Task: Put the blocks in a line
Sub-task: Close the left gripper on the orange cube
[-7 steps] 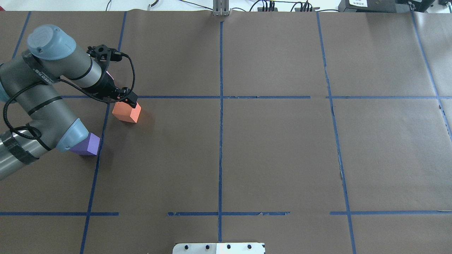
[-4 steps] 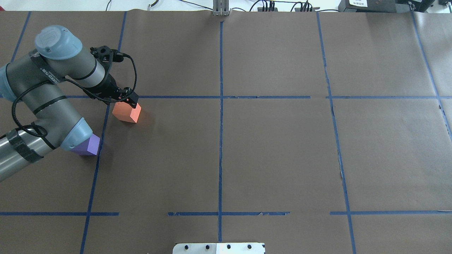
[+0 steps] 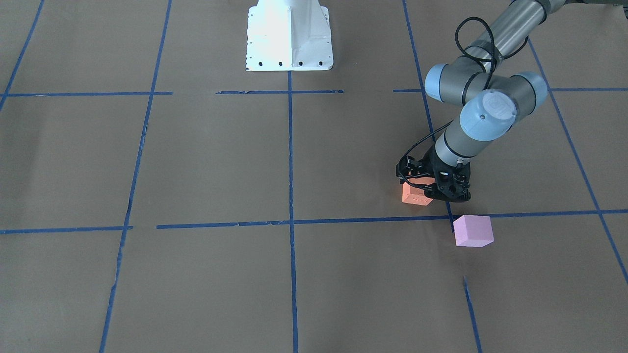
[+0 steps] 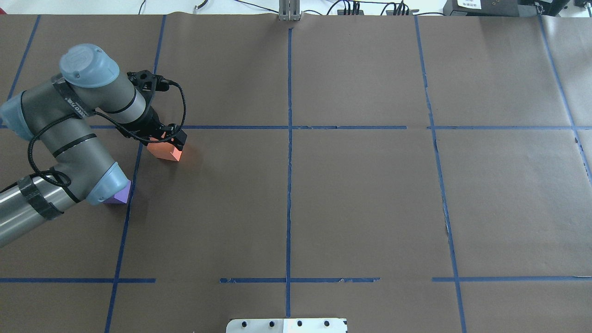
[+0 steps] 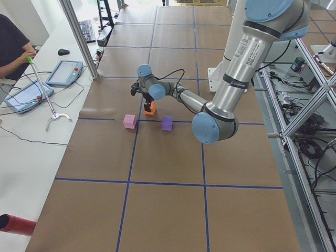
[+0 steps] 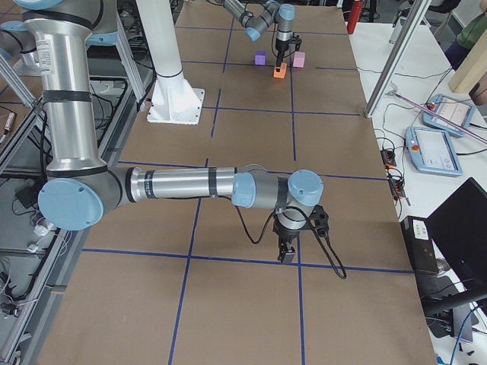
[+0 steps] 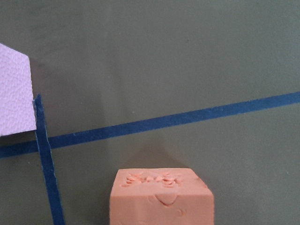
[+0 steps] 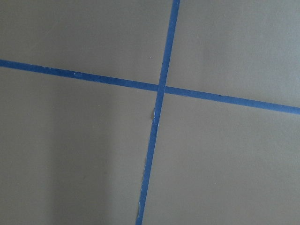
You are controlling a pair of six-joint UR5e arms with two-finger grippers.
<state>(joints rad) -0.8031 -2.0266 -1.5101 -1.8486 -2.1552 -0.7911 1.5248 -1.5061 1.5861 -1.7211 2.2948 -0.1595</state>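
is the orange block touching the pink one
Apart. The front-facing view shows a strip of bare brown paper between the orange block and the pink block.

The orange block (image 7: 161, 197) looks like matt foam, its top pitted; the pink block (image 7: 14, 93) is finely grained. Matt brown paper covers the worktop (image 4: 360, 194), marked with blue tape (image 4: 289, 185).

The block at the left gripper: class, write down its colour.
Orange. The block shows best in the left wrist-mounted view.
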